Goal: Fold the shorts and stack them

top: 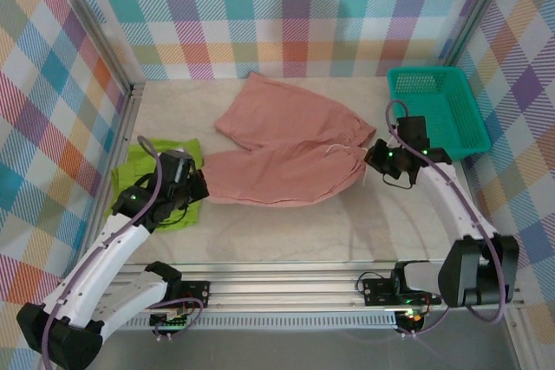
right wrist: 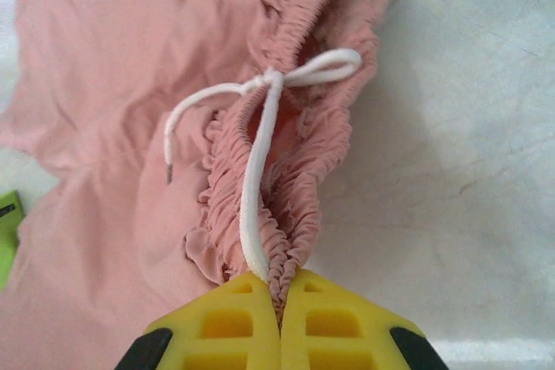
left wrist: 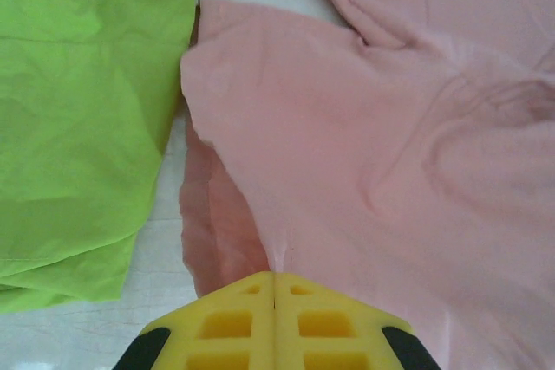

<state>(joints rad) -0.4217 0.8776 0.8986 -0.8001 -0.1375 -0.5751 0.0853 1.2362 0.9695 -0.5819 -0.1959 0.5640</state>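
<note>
Left claw [left wrist: 275,279]: closed on a thin pinch of the salmon pink shorts [top: 286,149] at one leg hem, toward the desk's [top: 286,231] left edge.
Risk at that pinch: only a little cloth sits between the pads, probably a single layer. A quick lift could pull it free and drop that end, leaving the fold crooked.
Lime green shorts [top: 134,166]: already folded, lying by the left edge partly under the left arm. Their side is just beside the pink hem and perhaps touching it.
Risk to the green pair: if the left claw drags low instead of lifting, the pink cloth or the arm may catch the bundle and undo it.
Right claw [right wrist: 279,288]: clamped on the gathered waistband [right wrist: 312,153], toward the right edge, with the white drawstring [right wrist: 252,188] caught between the pads.
Risk at the waistband: the cord may take the pull instead of the cloth, so it could slide or tighten the bow. The elastic could also slip out.
Pink shorts, overall: rumpled across the desk's middle, with one leg angled toward the far edge. That loose leg may trail and fold under unevenly if both ends rise together.
Teal basket [top: 425,69]: far right corner, apart from the shorts. A wide swing of the right arm might knock it.
</note>
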